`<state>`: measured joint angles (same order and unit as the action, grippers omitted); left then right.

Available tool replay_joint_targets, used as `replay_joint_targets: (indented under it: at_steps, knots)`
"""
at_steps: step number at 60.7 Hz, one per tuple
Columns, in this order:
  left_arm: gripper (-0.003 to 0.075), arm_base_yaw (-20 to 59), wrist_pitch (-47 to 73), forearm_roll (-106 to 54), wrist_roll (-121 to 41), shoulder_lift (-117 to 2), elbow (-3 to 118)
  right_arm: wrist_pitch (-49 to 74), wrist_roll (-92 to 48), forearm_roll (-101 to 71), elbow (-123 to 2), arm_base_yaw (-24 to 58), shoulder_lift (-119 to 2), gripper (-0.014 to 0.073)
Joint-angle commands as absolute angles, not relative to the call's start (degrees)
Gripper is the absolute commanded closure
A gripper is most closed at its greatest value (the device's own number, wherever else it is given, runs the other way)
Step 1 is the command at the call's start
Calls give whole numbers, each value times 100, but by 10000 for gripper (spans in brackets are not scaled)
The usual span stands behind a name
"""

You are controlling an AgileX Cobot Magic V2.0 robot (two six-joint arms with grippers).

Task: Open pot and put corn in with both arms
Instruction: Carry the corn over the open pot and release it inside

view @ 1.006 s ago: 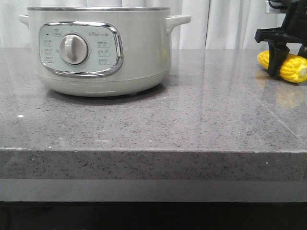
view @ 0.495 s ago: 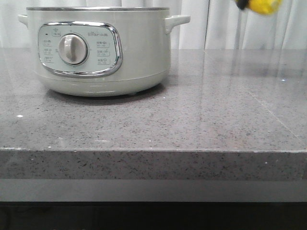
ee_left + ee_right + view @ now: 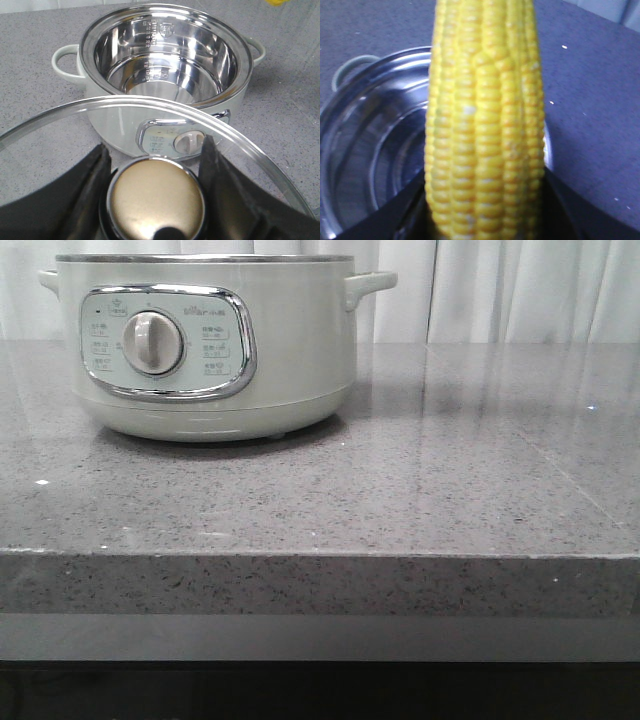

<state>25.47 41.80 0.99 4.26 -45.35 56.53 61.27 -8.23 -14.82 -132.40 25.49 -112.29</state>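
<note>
Little of the print in front of me can be read. On the pot (image 3: 200, 340), the control panel (image 3: 168, 342) carries a small brand word at its top right; it seems to begin "Bear", but I cannot make it out surely. Small labels ring the dial on both sides, too fine to read. Inside the pot's steel bowl (image 3: 165, 60), my left wrist view shows an engraved mark and a column of level markings on the wall, also too small to read.
</note>
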Motion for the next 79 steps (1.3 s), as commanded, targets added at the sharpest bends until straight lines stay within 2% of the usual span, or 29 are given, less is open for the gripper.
replay_joint_targets:
  at_steps: [1, 18, 57, 71, 79]
  knots:
    - [491, 2529, 3441, 58, 476, -4482, 5863, 5575, -957, -1630, -13429, 2756, -10920, 334]
    - [491, 2529, 3441, 58, 476, -4482, 5863, 5504, -959, -1634, -13429, 3157, -11142, 334]
    - [491, 2529, 3441, 58, 476, -4482, 5863, 5789, -959, -1597, -13429, 3181, -12063, 328]
    - [491, 2529, 3441, 58, 476, -4482, 5863, 5806, -954, -1593, -13429, 3181, -12096, 97]
    - [491, 2529, 3441, 58, 476, -4482, 5863, 5800, -954, -1593, -13429, 3181, -12096, 62]
